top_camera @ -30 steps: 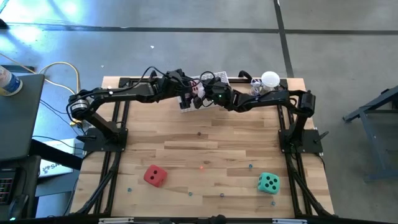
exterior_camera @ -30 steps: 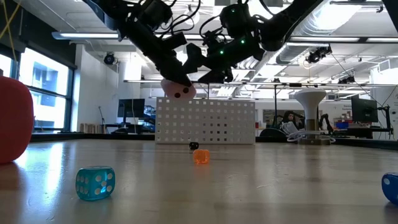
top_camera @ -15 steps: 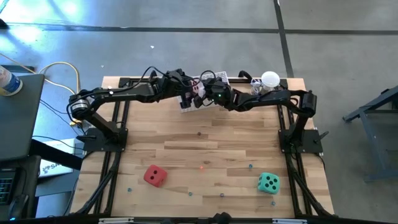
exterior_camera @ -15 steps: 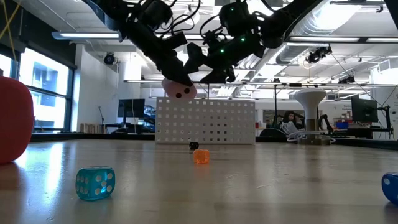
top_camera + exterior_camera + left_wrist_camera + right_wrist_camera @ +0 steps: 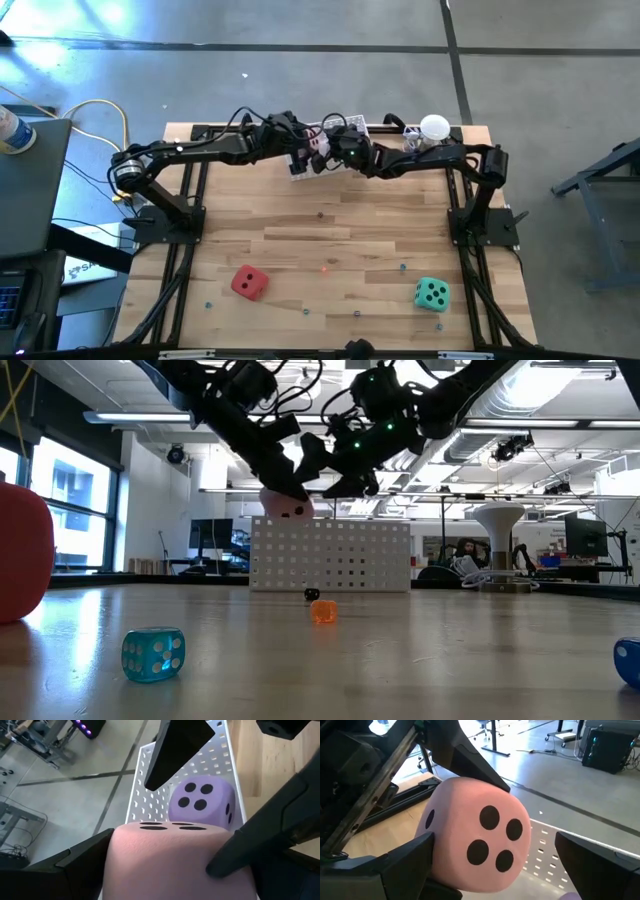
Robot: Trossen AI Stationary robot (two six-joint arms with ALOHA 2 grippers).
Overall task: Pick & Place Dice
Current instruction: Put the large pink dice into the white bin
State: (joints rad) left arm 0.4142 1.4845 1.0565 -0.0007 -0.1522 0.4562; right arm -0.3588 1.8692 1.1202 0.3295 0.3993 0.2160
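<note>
Currently held: pink die (image 5: 175, 870), in the air at top centre of the high view, over the bin (image 5: 220, 750).
Left gripper (image 5: 162, 851): clamped on the pink die's two sides.
Right gripper (image 5: 493, 842): fingers spread wide around the same die, gripping nothing.
Bin contents: purple die (image 5: 202, 802), lying right under the pink one.
Other dice: red (image 5: 249, 282) at lower left of the high view, teal (image 5: 432, 294) at lower right, both on the table (image 5: 330, 235).
Risk, collision: the two grippers are crowded together; any sideways move could knock fingers.
Risk, bounce: dropped here, the pink die may hit the purple one and roll over the rim.
Risk, edge: the bin sits at the table's far edge, so a spill could leave the table.
Open room: wide bare board in mid-frame, toward the red and teal dice.
</note>
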